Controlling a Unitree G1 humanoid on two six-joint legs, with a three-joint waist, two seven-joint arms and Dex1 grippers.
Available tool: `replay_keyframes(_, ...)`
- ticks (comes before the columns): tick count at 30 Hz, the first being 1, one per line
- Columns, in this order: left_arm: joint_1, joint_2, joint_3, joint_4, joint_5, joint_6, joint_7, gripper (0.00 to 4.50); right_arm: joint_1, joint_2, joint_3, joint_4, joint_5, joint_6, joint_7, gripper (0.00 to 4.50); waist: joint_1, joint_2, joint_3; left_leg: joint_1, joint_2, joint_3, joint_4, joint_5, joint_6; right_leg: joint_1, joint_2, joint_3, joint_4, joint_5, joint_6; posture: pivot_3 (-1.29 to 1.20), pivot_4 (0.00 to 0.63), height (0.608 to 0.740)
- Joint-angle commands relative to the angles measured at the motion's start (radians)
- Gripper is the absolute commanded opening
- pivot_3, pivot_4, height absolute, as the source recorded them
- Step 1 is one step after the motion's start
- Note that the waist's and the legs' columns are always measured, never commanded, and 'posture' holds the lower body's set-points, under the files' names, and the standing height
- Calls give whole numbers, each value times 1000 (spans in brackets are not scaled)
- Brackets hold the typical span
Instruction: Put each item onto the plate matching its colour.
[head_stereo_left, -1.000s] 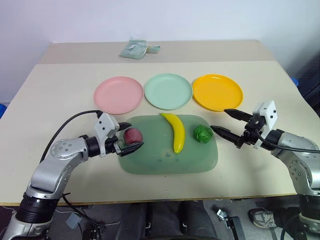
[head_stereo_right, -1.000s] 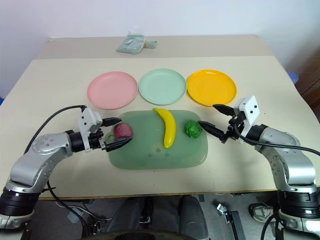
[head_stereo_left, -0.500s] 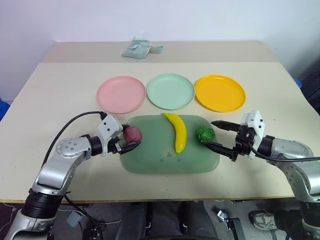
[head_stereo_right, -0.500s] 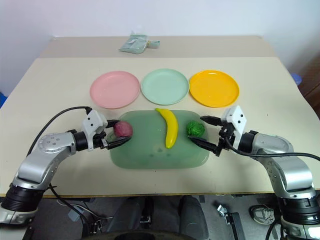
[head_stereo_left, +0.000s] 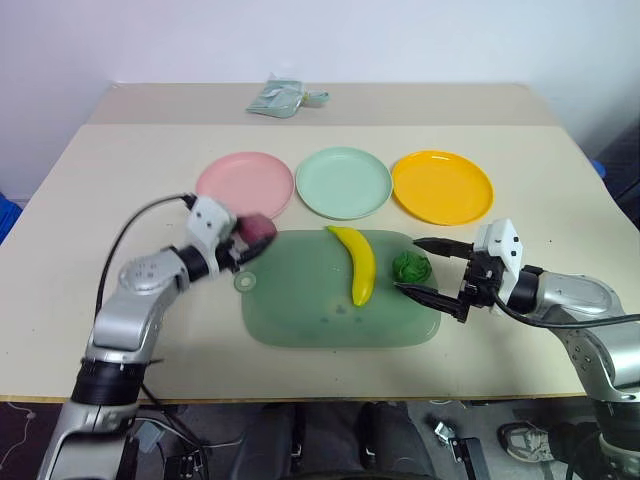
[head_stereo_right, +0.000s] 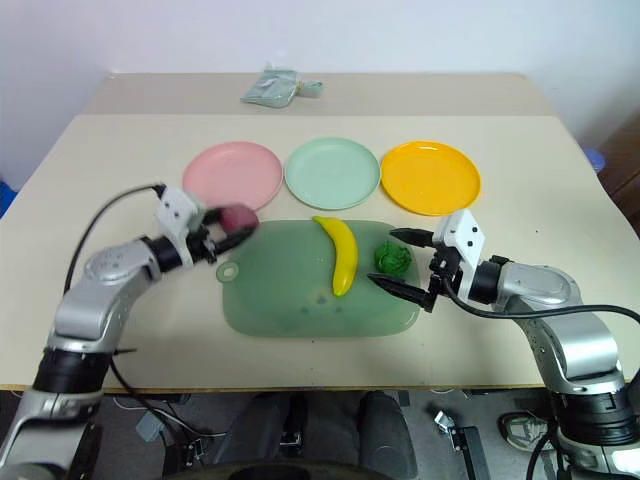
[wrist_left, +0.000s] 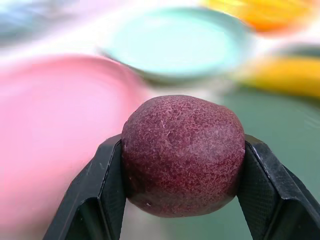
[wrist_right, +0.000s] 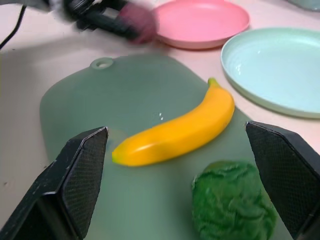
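Looks like test room or lab, not home. Plain beige bench (head_stereo_left: 90, 190), bare white wall behind bench. On bench: toy foods, three plastic plates, green mat (head_stereo_left: 310, 310). Loose cables hang under bench near edge. Small plastic bag (head_stereo_left: 280, 97) at far side of bench.

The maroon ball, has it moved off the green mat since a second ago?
Yes. The left claw has carried the maroon ball off the green mat toward the pink plate, now at its near rim.
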Motion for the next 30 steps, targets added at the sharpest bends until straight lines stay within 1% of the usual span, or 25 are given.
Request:
replay_keyframes(1, -118, -29, 65, 143, 39, 27, 147, 2373, -21, 16, 11, -48, -6, -34, -12, 4500, -2, 0, 0, 0, 0, 0, 0, 0, 0, 0, 0, 0, 0, 0, 0, 0, 150, 740)
replay_keyframes(6, -264, -54, 61, 376, 100, 20, 252, 2373, -25, 38, 44, -59, -20, -46, -32, 4500, -2, -1, 0, 0, 0, 1, 0, 0, 1, 0, 1, -1, 0, 0, 1, 0, 150, 740)
replay_keyframes(10, -330, -86, 80, 488, 81, 16, 262, 2373, -21, 47, 54, -71, -22, -48, -46, 4500, -1, -2, 1, 0, -1, 1, 1, 0, 1, 0, 0, -1, 0, 0, 1, 0, 150, 740)
replay_keyframes(12, -338, -91, 88, 502, 75, 18, 264, 3361, -19, 43, 56, -74, -24, -49, -51, 4500, -2, -2, 1, 0, -1, 1, 1, 0, 1, 0, 0, -1, 0, 0, 1, 0, 150, 740)
replay_keyframes(13, -339, -92, 92, 503, 74, 17, 265, 3665, -18, 41, 57, -74, -28, -49, -54, 4500, -3, -2, 1, 0, -1, 0, 1, 0, 1, 0, 0, -1, 0, 0, 1, 0, 150, 740)
replay_keyframes(14, -337, -91, 97, 494, 75, 11, 269, 4212, -20, 41, 58, -71, -35, -48, -63, 4500, -4, -2, 1, 0, -1, 1, 1, 0, 0, 0, 0, -1, 0, 0, 1, 0, 150, 740)
replay_keyframes(15, -333, -89, 103, 481, 75, 2, 270, 4464, -25, 42, 59, -66, -40, -41, -73, 4500, -4, -2, 1, 0, 0, 1, 1, 0, 0, 0, 1, -1, 0, 0, 1, 0, 150, 740)
replay_keyframes(19, -284, -73, 125, 362, 71, -50, 261, 4464, -45, 46, 70, -62, -44, 1, -114, 4500, -4, -3, 1, 0, 0, 1, 1, 0, 0, 0, 0, -1, 0, 0, 1, 0, 150, 740)
replay_keyframes(25, -126, -21, 159, 119, 49, -63, 207, 4464, -96, 87, 69, -63, -37, 75, -204, 4500, -5, -2, 1, 0, 0, 1, 0, 0, -1, 0, 0, -1, 0, 0, 1, 0, 150, 740)
replay_keyframes(27, -43, 7, 164, 15, 29, -91, 147, 4464, -126, 105, 79, -65, -34, 117, -238, 4500, -7, -2, 1, 0, 0, 1, 0, 0, -1, 0, 0, -1, 0, 0, 1, 0, 150, 740)
replay_keyframes(30, 152, 52, 150, -200, -82, -87, -43, 4464, -163, 118, 112, -61, -58, 168, -279, 4500, -9, -2, 1, 0, 1, 1, 0, 0, -1, -1, 0, -1, 0, 0, 0, 0, 150, 740)
